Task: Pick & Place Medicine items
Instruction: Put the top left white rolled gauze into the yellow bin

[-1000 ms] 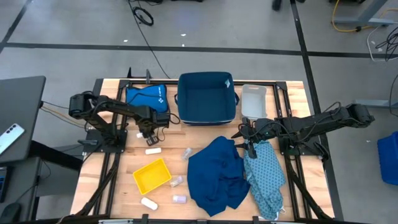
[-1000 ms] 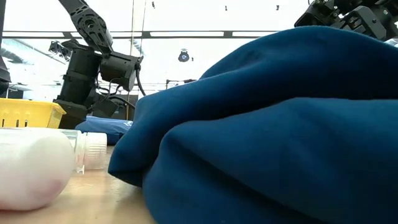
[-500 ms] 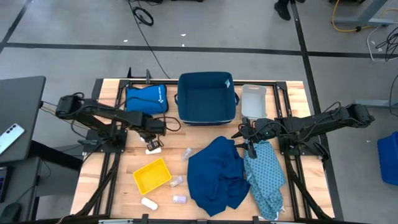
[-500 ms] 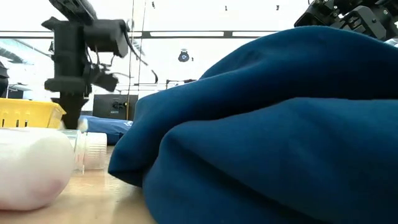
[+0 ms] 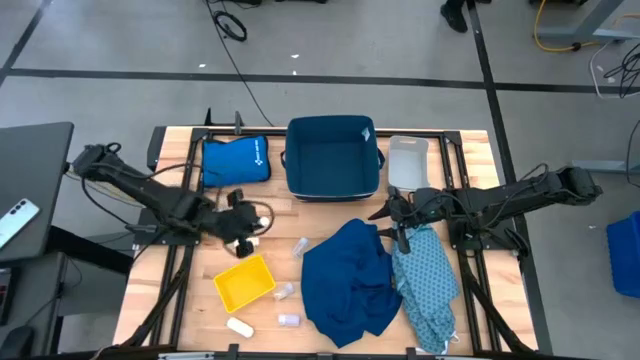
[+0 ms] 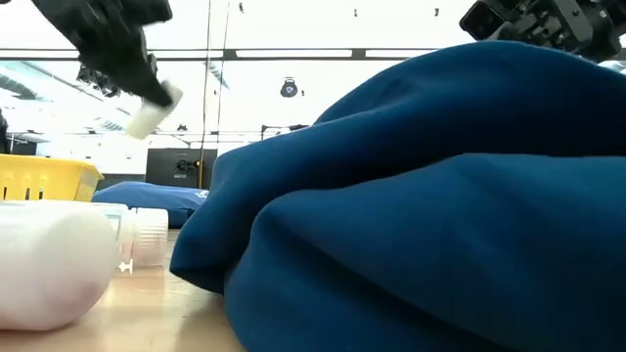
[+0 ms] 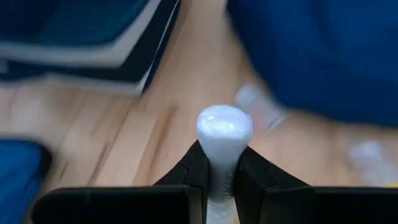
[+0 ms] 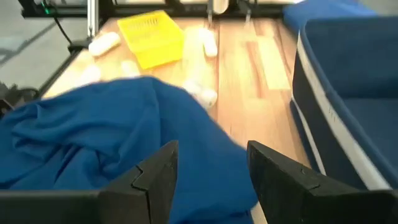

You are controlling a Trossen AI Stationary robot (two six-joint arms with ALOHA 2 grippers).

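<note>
My left gripper (image 5: 240, 232) hangs above the table just beyond the yellow tray (image 5: 245, 283), shut on a cream-white oblong medicine pack (image 7: 224, 127), which also shows raised in the low view (image 6: 153, 113). Other medicine items lie on the wood: a small bottle (image 5: 300, 246), another (image 5: 284, 292), a pack (image 5: 239, 327) and a bottle (image 5: 289, 320); one bottle lies on its side close to the low camera (image 6: 54, 264). My right gripper (image 5: 400, 228) stands open above the far edge of the dark blue cloth (image 5: 350, 280), with nothing between its fingers (image 8: 155, 171). My left gripper pinches the pack's rear part (image 7: 222, 177) between its two fingers (image 7: 198, 168), which lie along its sides. The pack's rounded free end sticks out past the fingertips. The fingers slant down toward the table's right. The pack is lifted clear of the table, tilted.
A patterned blue cloth (image 5: 425, 285) lies right of the dark one. At the far edge stand a blue bin (image 5: 332, 158), a flat blue pouch (image 5: 235, 160) and a white tray (image 5: 407, 160). Bare wood shows between the yellow tray and the bin.
My left gripper has moved toward the near edge, risen and tipped from pointing down to slanting, its arm swinging back to the left. The pack has come up off the table with it. My right arm has kept still.
</note>
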